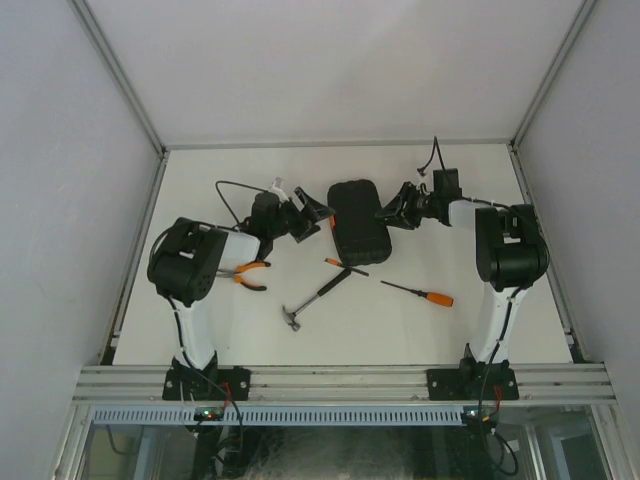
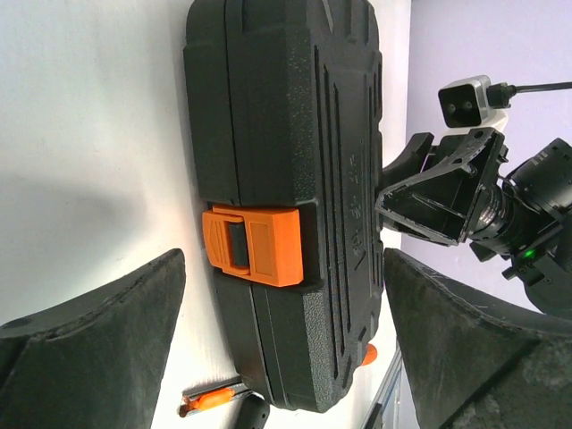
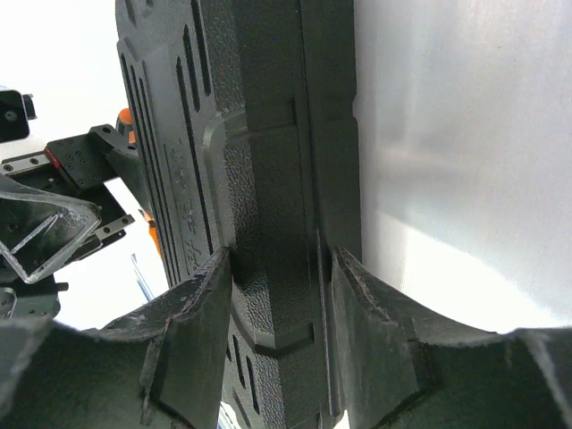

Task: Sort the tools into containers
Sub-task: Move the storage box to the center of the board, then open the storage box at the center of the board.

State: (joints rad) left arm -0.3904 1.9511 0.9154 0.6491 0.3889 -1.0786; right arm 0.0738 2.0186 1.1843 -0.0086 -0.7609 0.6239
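The tool case [image 1: 359, 220] sits mid-table, left gripper [image 1: 318, 218] at its 9 o'clock, right gripper [image 1: 388, 215] at 3 (straddling its edge). Hammer [image 1: 312, 297] lies at 7, pliers [image 1: 250, 273] at 8, screwdriver [image 1: 420, 292] at 5.

I look down on a white surface [image 1: 500, 330] boxed in by pale grey walls [image 1: 60, 200]. Aluminium rails [image 1: 350, 380] line its near edge and the corners, under soft, even light.
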